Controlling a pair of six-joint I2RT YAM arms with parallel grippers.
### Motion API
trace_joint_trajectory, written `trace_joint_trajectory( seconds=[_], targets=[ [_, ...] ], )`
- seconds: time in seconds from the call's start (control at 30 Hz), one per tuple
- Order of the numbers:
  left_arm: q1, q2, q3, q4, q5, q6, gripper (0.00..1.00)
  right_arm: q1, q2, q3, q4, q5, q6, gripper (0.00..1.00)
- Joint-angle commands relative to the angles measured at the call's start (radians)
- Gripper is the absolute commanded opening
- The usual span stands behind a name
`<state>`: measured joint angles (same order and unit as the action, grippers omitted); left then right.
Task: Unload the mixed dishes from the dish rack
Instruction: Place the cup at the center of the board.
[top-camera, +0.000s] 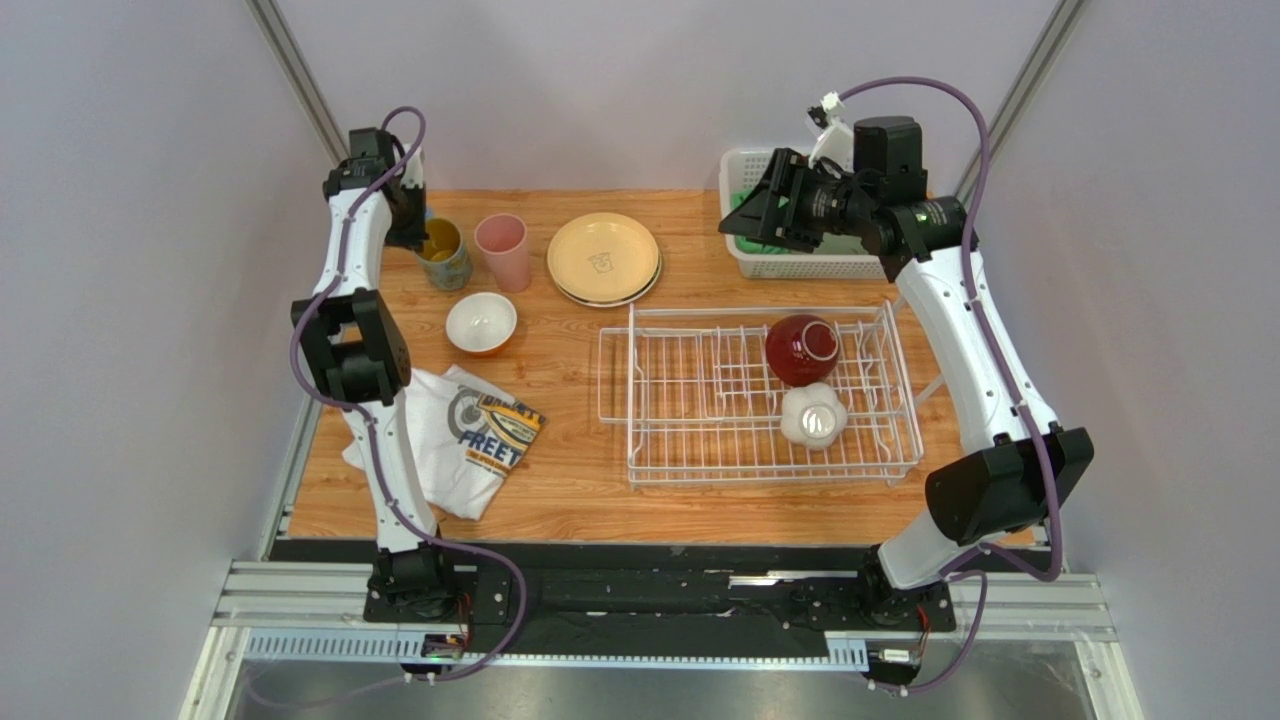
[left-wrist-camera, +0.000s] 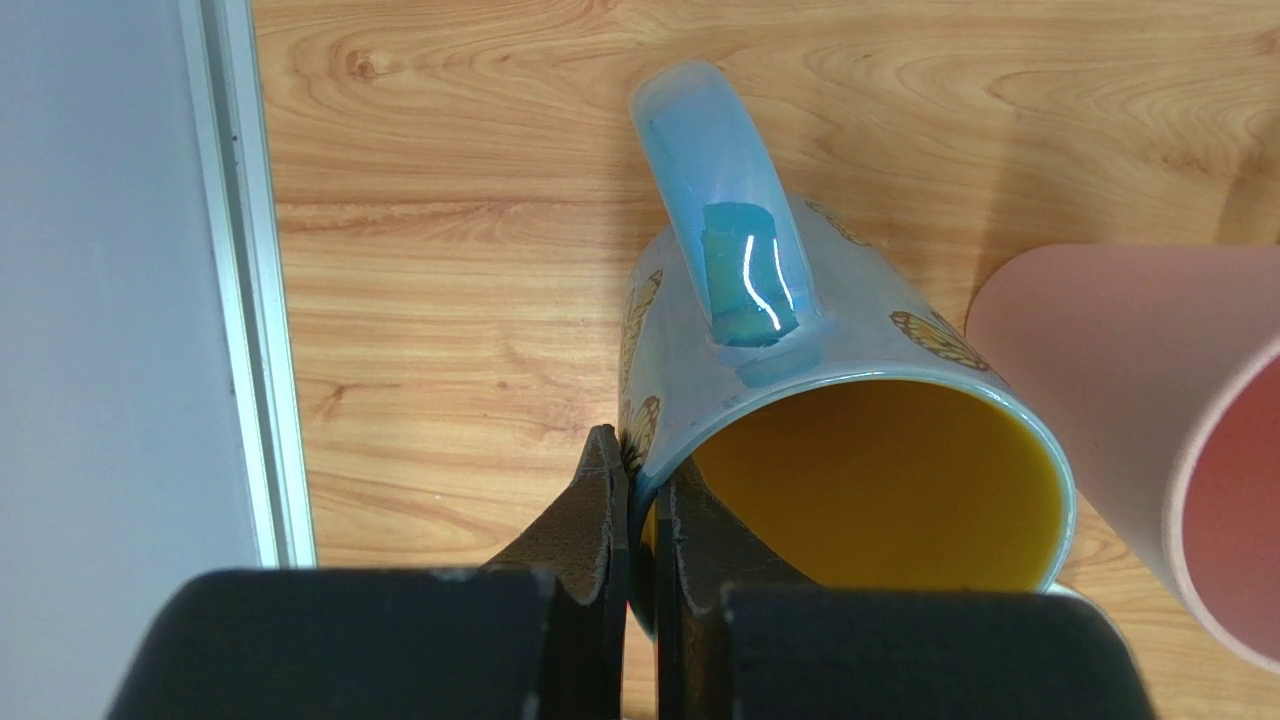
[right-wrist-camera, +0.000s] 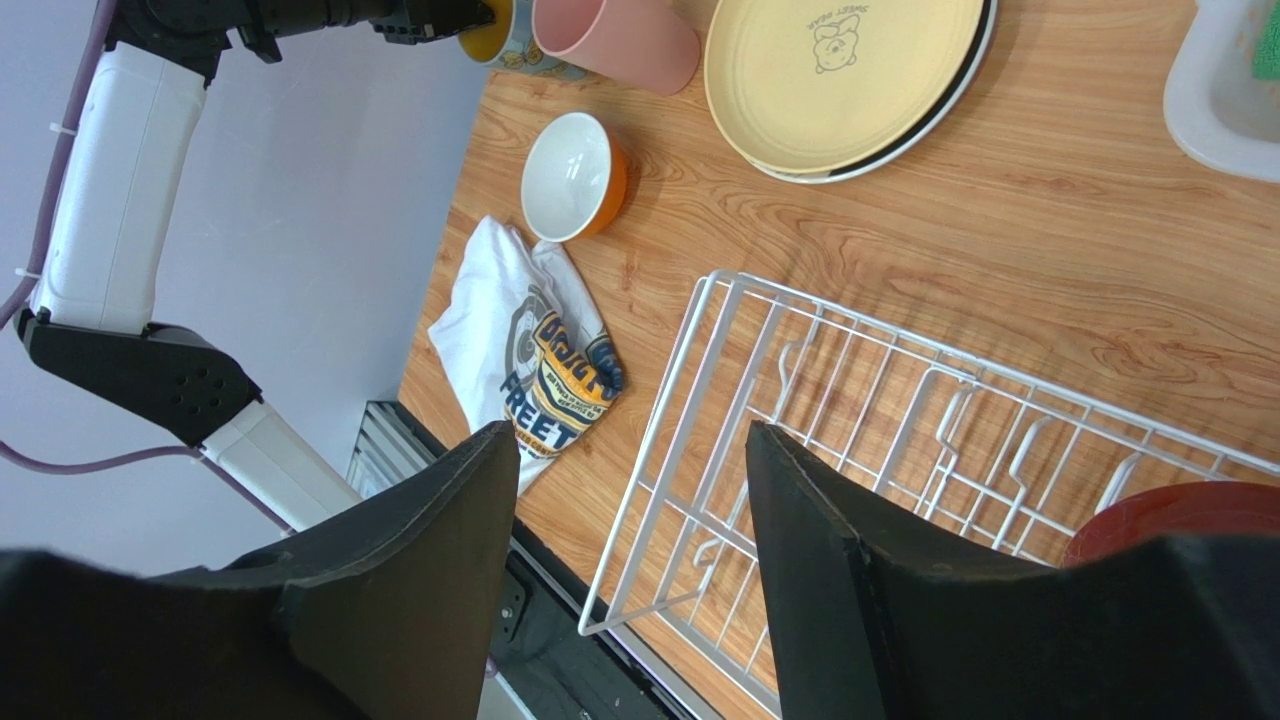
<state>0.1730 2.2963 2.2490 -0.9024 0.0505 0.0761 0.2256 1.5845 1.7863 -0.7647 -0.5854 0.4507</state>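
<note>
1. Two dishes sit in the dish rack (top-camera: 691, 398): the dark red bowl (top-camera: 803, 348) at its far right and the small white bowl (top-camera: 813, 416) just nearer.
2. At the table's (top-camera: 691, 240) far left corner, the left gripper (left-wrist-camera: 643, 518) is clamped on the light-blue mug (left-wrist-camera: 857, 323); one finger (left-wrist-camera: 598, 510) presses the outer wall, the other sits inside the yellow interior; the handle (left-wrist-camera: 729, 180) points away from them.
3. The pink cup (top-camera: 502, 251) stands just beside the mug; the plates (top-camera: 603, 258) and orange bowl (top-camera: 481, 321) are near, left of the rack.
4. The right gripper (right-wrist-camera: 631, 540) hangs raised by the white basket (top-camera: 812, 267); its fingers are apart, holding nothing, well clear of both bowls.
</note>
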Motion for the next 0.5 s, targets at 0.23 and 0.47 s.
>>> trace_joint_trajectory(
  seconds=[0.23,0.47],
  targets=[
    [0.019,0.022,0.109,0.023,0.040,-0.029,0.00,-0.011,-0.001,-0.004,0.036,-0.014,-0.015,0.60],
    [0.023,0.028,0.106,0.020,0.049,-0.030,0.00,-0.011,-0.003,-0.004,0.036,-0.014,-0.014,0.60]
  ],
)
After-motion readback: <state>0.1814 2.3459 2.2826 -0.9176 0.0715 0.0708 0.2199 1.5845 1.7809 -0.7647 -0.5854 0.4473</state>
